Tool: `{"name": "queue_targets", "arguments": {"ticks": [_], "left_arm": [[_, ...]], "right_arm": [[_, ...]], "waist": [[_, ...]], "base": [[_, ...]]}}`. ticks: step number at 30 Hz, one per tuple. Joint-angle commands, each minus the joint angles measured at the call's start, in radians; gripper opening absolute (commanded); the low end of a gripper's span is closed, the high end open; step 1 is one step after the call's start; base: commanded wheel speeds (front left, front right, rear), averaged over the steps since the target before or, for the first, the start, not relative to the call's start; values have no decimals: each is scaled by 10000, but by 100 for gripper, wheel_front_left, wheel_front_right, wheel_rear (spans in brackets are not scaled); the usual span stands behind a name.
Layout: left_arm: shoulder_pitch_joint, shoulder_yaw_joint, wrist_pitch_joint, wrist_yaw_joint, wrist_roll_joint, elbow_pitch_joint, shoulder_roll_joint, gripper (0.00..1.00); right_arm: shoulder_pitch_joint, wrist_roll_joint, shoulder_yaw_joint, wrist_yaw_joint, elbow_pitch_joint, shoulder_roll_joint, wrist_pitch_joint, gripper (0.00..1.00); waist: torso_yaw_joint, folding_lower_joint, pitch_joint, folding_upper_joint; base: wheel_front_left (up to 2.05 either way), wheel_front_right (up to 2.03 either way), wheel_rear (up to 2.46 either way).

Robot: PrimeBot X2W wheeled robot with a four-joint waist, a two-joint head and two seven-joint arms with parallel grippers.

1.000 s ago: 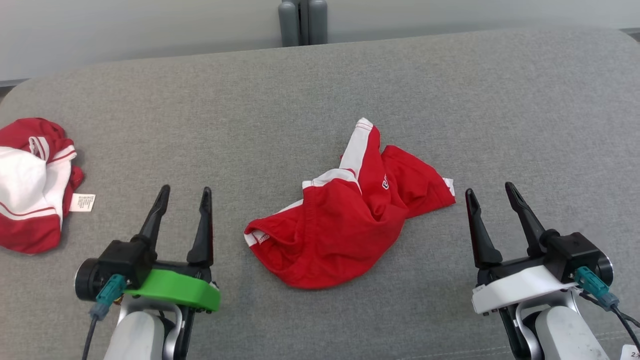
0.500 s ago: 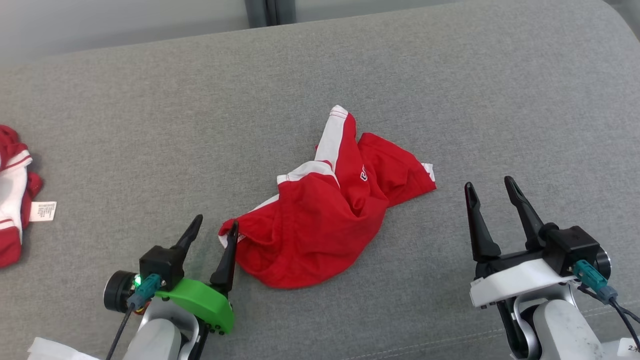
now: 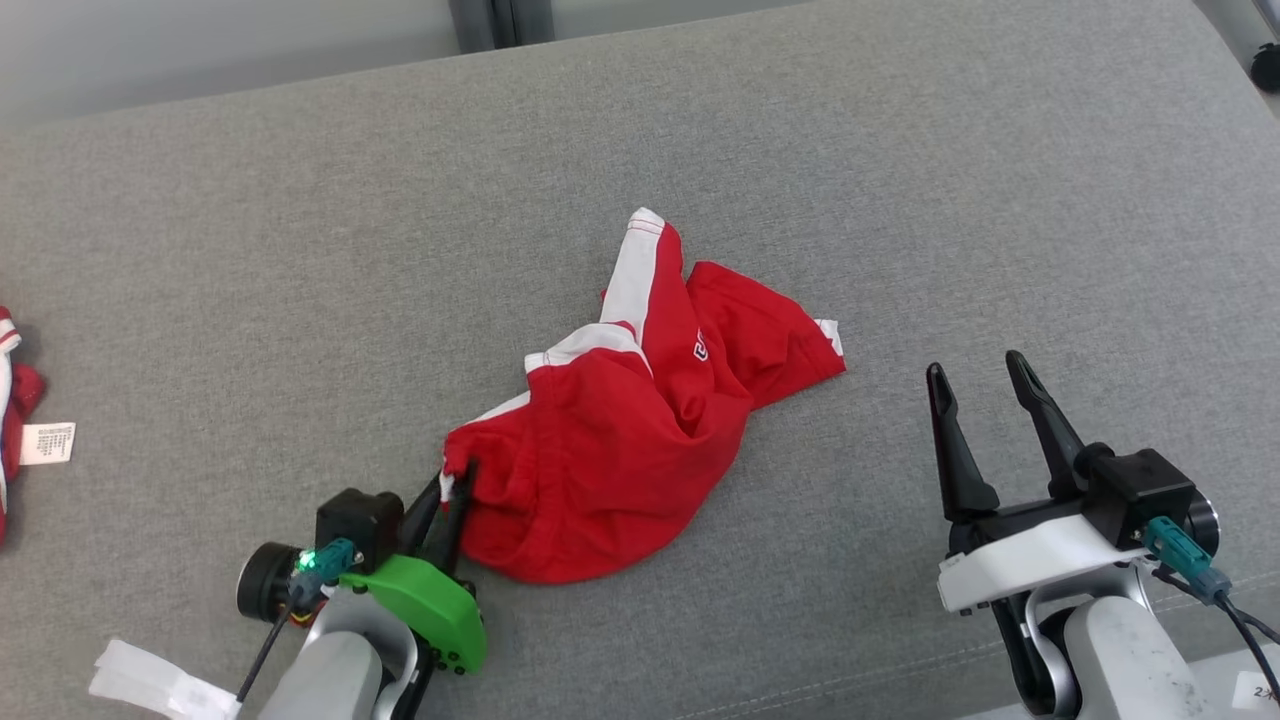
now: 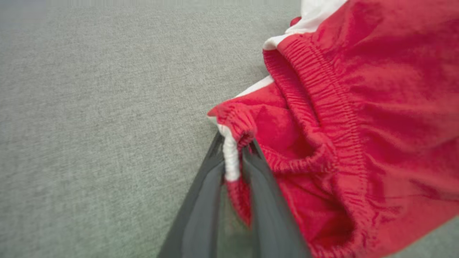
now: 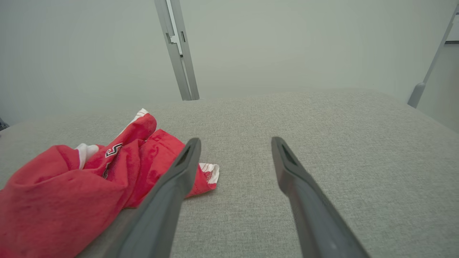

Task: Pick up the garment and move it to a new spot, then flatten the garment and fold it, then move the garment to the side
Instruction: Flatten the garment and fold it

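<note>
The garment (image 3: 640,440) is being borne by a wide grey upholstered surface (image 3: 900,200), near its middle and on the robot's side of it. The far edge of this surface is being shown along the top of the head view, with a grey post (image 3: 500,18) standing just beyond it. In the right wrist view the same edge is being backed by a pale wall (image 5: 287,43). Broad bare cloth is being left open beyond the garment and to its right. More is being left between it and a second red and white garment (image 3: 8,420) lying at the left border of the head view, well apart, its white label (image 3: 48,443) turned up.

The near left corner of the garment is being pinched by the left gripper (image 3: 450,490). In the left wrist view the two dark fingers (image 4: 200,200) are being pressed together on a gathered bit of the waistband (image 4: 322,107), red with a white strip. The right gripper (image 3: 985,385) is being held with its fingers spread wide and nothing between them, to the right of the garment and apart from it.

The garment is being seen as crumpled red shorts, bunched rather than flat. A white side stripe is being raised toward the far edge, and a small white mark is being shown near the middle. The elastic waistband is being turned toward the left gripper.
</note>
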Motion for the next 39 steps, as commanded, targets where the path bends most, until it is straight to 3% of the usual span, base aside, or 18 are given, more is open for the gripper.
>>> {"name": "queue_targets", "arguments": {"ticks": [1, 14, 15, 16, 22, 27, 39], "left_arm": [[-294, 40, 9, -28, -29, -115, 158, 0], [-1801, 1699, 4, 52, 316, -571, 969, 1], [-1882, 1769, 4, 52, 388, -493, 990, 59], [-1936, 1827, 4, 55, 426, -447, 992, 100], [-2098, 2179, 4, 42, 705, -717, 778, 100], [-2586, 1913, 6, -1, 874, -762, 519, 100], [-4435, -737, 734, -24, -296, 1454, 551, 100]], "right_arm": [[-51, -21, -3, 5, -31, -44, -29, 100], [-148, -41, -81, 5, -85, -42, -30, 100], [-146, -38, -72, 5, -76, -26, -30, 100], [-147, -33, -71, 5, -69, -16, -30, 100], [-99, -40, -177, 5, -29, 34, -30, 100], [-243, -75, -160, 5, 1, 27, -30, 100], [-429, 104, 1, 5, 117, 124, -30, 100]], "waist": [[-33, 0, 9, -1], [-362, 0, 255, -1], [-381, 0, 278, -1], [-393, 0, 297, -1], [-332, 0, 285, -1], [-282, 0, 324, -1], [-752, 0, 692, -1]], "base": [[0, 0, 0], [0, 0, 0], [0, 0, 0], [0, 0, 0], [0, 0, 0], [0, 0, 0], [0, 0, 0]]}}
